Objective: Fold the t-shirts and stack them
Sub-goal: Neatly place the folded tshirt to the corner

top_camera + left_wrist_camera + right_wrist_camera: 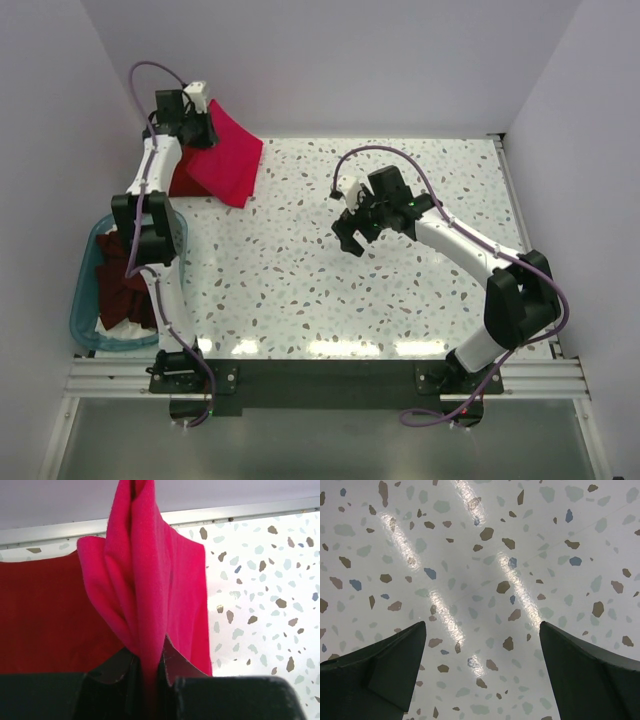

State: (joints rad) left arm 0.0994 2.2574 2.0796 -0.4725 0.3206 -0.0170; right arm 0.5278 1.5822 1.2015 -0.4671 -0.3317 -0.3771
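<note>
My left gripper [200, 128] is at the table's far left corner, shut on a bright crimson-pink t-shirt [228, 160] that hangs folded from it and reaches the table. In the left wrist view the pink shirt [150, 595] is pinched between the fingers [177, 667]. A darker red folded shirt [45, 615] lies flat under and left of it, also in the top view [182, 180]. My right gripper [352, 232] is open and empty above the bare middle of the table; its fingers [395, 665] show only terrazzo between them.
A translucent blue plastic tub [84, 300] at the near left holds maroon shirts [122, 290]. The left arm reaches over the tub. White walls close the back and both sides. A metal rail [330, 378] runs along the near edge.
</note>
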